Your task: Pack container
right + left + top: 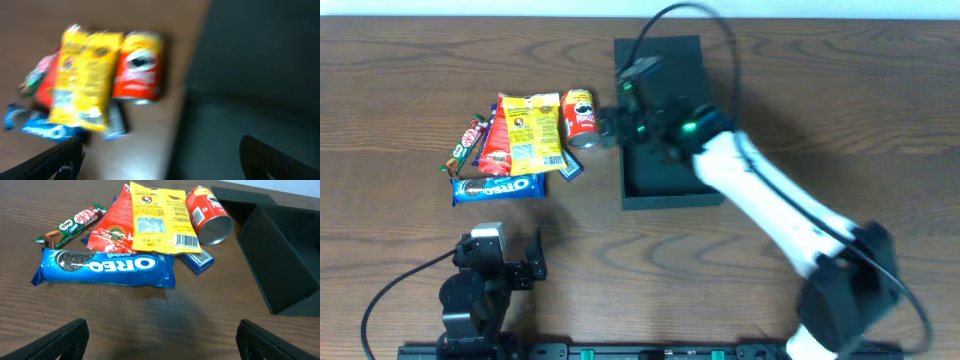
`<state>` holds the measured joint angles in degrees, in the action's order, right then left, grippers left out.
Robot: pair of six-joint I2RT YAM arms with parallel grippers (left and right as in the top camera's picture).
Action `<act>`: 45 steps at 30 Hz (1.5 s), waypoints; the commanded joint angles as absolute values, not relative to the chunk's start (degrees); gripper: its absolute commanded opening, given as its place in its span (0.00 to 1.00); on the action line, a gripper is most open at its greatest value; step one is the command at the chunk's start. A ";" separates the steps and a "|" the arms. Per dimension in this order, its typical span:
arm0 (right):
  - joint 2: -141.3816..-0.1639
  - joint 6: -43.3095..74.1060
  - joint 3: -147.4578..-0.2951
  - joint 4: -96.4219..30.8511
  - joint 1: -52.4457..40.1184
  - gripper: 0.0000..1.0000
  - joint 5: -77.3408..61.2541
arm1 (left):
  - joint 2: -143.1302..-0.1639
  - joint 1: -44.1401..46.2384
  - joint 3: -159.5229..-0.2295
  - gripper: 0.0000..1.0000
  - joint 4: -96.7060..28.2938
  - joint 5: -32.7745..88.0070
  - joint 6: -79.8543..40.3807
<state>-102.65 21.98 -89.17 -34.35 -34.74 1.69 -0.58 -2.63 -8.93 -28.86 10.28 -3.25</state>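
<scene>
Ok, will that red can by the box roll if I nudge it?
Likely: the red can lies on its side, so a push across its length should roll it. It looks rigid, so a firm grip seems safe. The yellow packet beside it may stop it.

**Two arms, one white and one black**

On my overhead feed the right arm (760,195) shows a white tubular link between bulky black joints, with small green lights (690,127) glowing near its wrist. A thin black cable (733,60) loops off it. My left arm (475,290) is black all over, capped by a pale grey block (488,236). On the wrist feeds, the left fingers (62,340) and right fingers (272,157) look matte black, with angular edges.
</scene>
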 commanded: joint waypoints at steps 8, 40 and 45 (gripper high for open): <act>-100.92 14.85 -87.05 -49.28 -17.30 0.99 5.56 | -0.21 -2.98 -8.03 0.95 -28.88 10.09 -4.10; -115.42 24.16 -82.72 -48.16 -20.47 0.01 -1.56 | -0.21 -2.98 -8.03 0.95 -28.86 10.09 -4.10; -115.42 26.74 -82.72 -47.62 -22.59 0.02 -1.48 | -0.21 -2.98 -8.03 0.95 -28.88 10.09 -4.10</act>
